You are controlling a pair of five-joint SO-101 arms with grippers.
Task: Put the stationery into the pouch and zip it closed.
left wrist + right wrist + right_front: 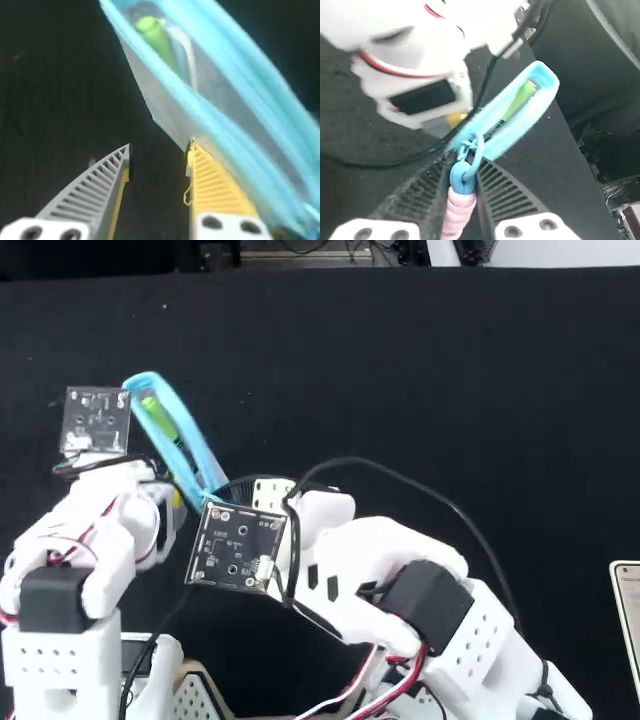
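Observation:
The light-blue pouch [172, 436] hangs tilted over the black table, with a green pen [152, 402] showing at its far end. In the right wrist view the pouch [522, 112] still gapes at that end around the green pen [520, 96]. My right gripper [464, 173] is shut on the blue zipper pull loop [464, 176] and its pink strap. My left gripper [157, 156] is open, its yellow finger [215, 192] against the pouch's side [210, 95] and its grey finger [97, 192] over bare table. The green pen [157, 35] shows through the open mouth.
Both arms crowd the near left of the black table [450, 370]; the left arm's camera board [95, 420] sits beside the pouch and the right arm's board [236, 546] covers its near end. A white-edged object [628, 625] lies at the right edge.

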